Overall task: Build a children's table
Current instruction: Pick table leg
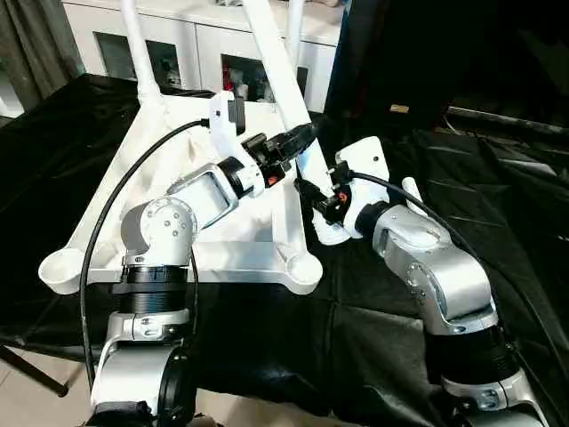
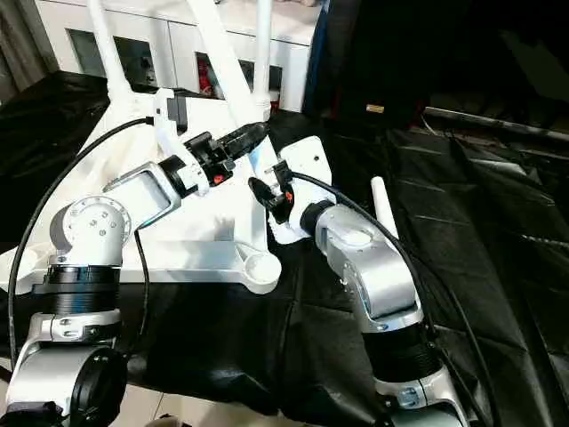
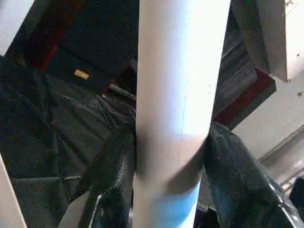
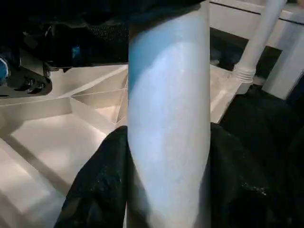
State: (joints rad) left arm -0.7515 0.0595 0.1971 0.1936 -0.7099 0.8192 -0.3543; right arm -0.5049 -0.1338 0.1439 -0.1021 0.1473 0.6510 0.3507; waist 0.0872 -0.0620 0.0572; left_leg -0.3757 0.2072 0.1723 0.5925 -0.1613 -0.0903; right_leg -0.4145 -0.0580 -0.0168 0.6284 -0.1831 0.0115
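Table top: the small white plastic children's table top [image 1: 178, 240] is laid ribbed underside up on the black-draped table [image 1: 498, 178], centre left of the head views.
Leg in hand: a long white tubular leg [image 1: 283, 67] is seen rising from centre frame to the upper edge, slightly tilted.
Left hand: the left hand [image 1: 302, 138] is clamped on this leg, black fingers [image 3: 111, 171] pressed to both sides.
Right hand: the right hand [image 1: 313, 194] is clamped lower on the same leg, near its foot.
Step judged: seating the leg in a round corner socket [image 1: 302, 267].
Advice: the leg is best brought square to the socket before being pressed down, both grips kept firm.
Other legs: two white legs [image 1: 138, 49] stand fitted at upper left.
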